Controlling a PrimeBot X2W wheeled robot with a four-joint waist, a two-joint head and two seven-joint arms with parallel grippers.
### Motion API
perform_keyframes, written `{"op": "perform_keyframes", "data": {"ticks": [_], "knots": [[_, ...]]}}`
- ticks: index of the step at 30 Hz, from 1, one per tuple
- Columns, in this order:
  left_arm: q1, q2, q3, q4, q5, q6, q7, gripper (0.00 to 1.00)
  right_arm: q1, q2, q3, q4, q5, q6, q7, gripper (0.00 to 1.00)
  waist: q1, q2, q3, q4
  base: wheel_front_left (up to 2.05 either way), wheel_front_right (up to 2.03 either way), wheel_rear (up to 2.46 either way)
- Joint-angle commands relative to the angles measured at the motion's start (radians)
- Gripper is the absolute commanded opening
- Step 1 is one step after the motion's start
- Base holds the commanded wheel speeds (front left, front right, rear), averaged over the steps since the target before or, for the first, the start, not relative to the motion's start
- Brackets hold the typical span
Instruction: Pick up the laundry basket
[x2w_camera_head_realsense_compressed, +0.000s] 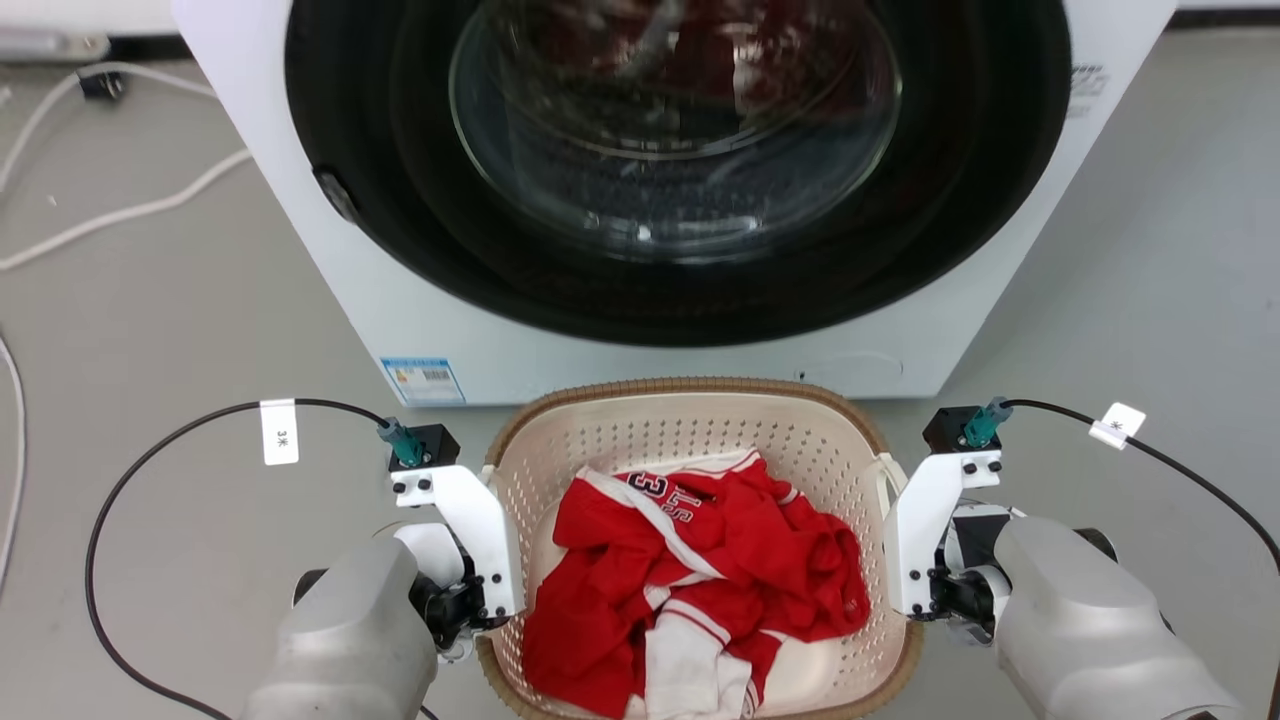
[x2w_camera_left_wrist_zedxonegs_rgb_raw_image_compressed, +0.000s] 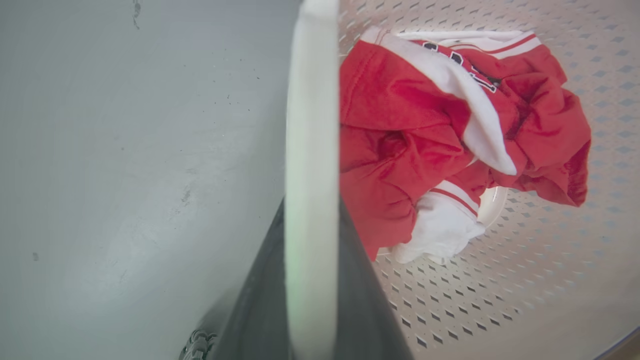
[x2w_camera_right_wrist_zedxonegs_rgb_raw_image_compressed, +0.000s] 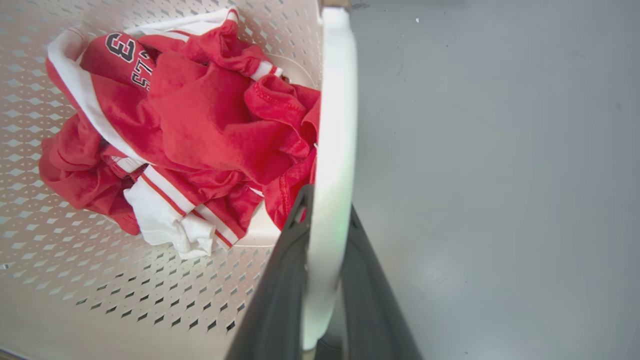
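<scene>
The laundry basket (x2w_camera_head_realsense_compressed: 690, 388), cream and perforated with a brown woven-look rim, sits right before me on the grey floor, just in front of the washing machine. A crumpled red and white jersey (x2w_camera_head_realsense_compressed: 700, 560) lies inside it. My left gripper (x2w_camera_head_realsense_compressed: 490, 595) is at the basket's left side; in the left wrist view its dark fingers (x2w_camera_left_wrist_zedxonegs_rgb_raw_image_compressed: 360, 280) are shut on the white side handle (x2w_camera_left_wrist_zedxonegs_rgb_raw_image_compressed: 311, 125). On the opposite side, my right gripper (x2w_camera_head_realsense_compressed: 905, 590) grips the other white handle (x2w_camera_right_wrist_zedxonegs_rgb_raw_image_compressed: 336, 100) between its fingers (x2w_camera_right_wrist_zedxonegs_rgb_raw_image_compressed: 280, 280). Whether the basket is off the floor I cannot tell.
A white front-loading washing machine (x2w_camera_head_realsense_compressed: 330, 250) with a dark round door (x2w_camera_head_realsense_compressed: 680, 130) stands directly behind the basket. White cables (x2w_camera_head_realsense_compressed: 120, 210) trail over the floor at the far left. Black cables (x2w_camera_head_realsense_compressed: 150, 440) loop from both my wrists.
</scene>
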Motion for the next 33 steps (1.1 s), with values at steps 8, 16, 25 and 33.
{"op": "perform_keyframes", "data": {"ticks": [8,16,25,33], "knots": [[0.026,-0.038,-0.024,-0.014,-0.047,-0.015,0.074,0.0,0.02,0.044,0.024,-0.032,0.047,0.015,0.108,0.0,0.0002,0.0,-0.11,-0.006,0.0,0.0,0.0],[0.059,-0.037,-0.045,-0.014,-0.074,-0.015,0.116,0.0,0.044,0.05,0.038,-0.035,0.073,0.016,0.151,0.0,0.0002,0.0,-0.155,-0.006,0.0,0.0,0.0],[0.078,-0.035,-0.062,-0.015,-0.092,-0.015,0.116,0.0,0.072,0.058,0.049,-0.036,0.096,0.016,0.152,0.0,0.0002,0.0,-0.17,-0.005,0.0,0.0,0.0],[0.081,-0.037,-0.078,-0.017,-0.11,-0.015,0.102,0.0,0.077,0.061,0.06,-0.029,0.113,0.016,0.159,0.0,0.0002,0.0,-0.177,-0.01,0.0,0.0,0.0]]}}
